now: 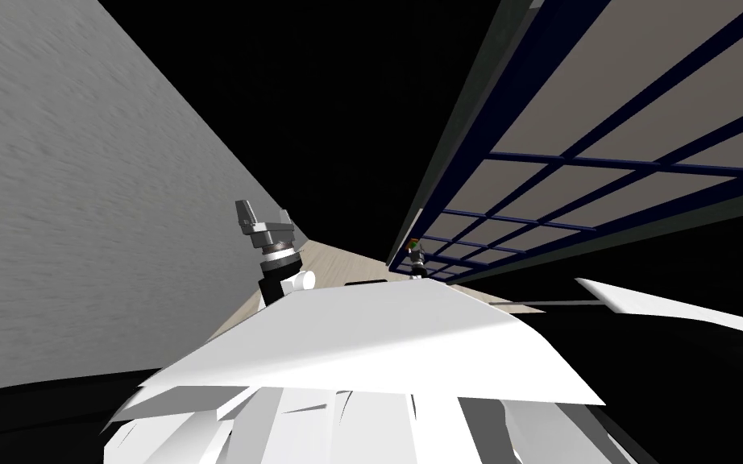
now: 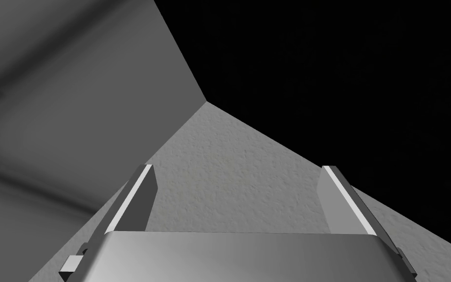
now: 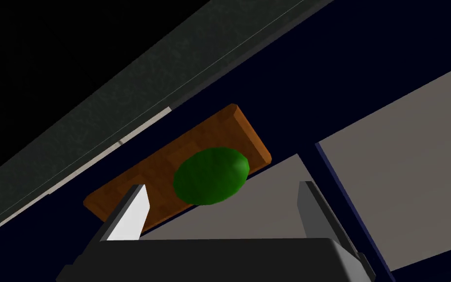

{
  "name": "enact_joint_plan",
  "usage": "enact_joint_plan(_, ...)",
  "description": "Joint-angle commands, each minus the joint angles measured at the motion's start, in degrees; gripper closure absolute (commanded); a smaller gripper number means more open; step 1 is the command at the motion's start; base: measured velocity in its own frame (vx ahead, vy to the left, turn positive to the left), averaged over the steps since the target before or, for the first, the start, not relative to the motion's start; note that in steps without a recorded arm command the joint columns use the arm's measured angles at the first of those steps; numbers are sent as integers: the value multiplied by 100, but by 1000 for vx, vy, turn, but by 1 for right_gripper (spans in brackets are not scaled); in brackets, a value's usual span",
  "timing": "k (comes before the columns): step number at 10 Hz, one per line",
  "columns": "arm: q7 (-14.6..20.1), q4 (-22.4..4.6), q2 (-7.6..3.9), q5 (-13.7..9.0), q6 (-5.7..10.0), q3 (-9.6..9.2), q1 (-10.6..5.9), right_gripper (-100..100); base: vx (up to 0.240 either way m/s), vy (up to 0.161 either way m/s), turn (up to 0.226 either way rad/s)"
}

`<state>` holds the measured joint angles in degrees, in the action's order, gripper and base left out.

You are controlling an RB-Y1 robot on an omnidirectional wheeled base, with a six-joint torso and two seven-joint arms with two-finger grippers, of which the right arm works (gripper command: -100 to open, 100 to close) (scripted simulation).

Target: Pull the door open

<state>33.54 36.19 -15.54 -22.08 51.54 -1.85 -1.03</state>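
The door (image 1: 644,105) has a dark blue grid frame around grey panes and runs along my right side. A round green knob (image 3: 211,175) sits on a brown plate (image 3: 136,186) fixed to the door's dark blue frame (image 3: 366,58). My right gripper (image 3: 222,205) is open, its fingers standing either side of the knob and apart from it, just short of it. In the head view the right gripper (image 1: 416,258) shows small at the door's edge, by a green speck of knob (image 1: 413,242). My left gripper (image 1: 265,213) is raised beside a grey wall, open and holding nothing (image 2: 236,196).
A textured grey wall (image 1: 80,201) runs close along my left. Between it and the door lies a narrow strip of pale floor (image 1: 338,262), with a black area (image 1: 346,97) beyond. A dark grey door jamb (image 3: 97,112) borders the door's edge.
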Motion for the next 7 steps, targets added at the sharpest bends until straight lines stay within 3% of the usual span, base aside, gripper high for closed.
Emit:
enact_joint_plan(1, 286, 17, 24, -106, -3, -41, -10, -100, -49, -10, 23)
enact_joint_plan(5, 771, 71, 70, -296, -20, -114, -16, -100, -54, -8, 31)
enact_joint_plan(7, 1149, 127, 117, -494, -37, -190, -23, -100, -62, -12, 47)
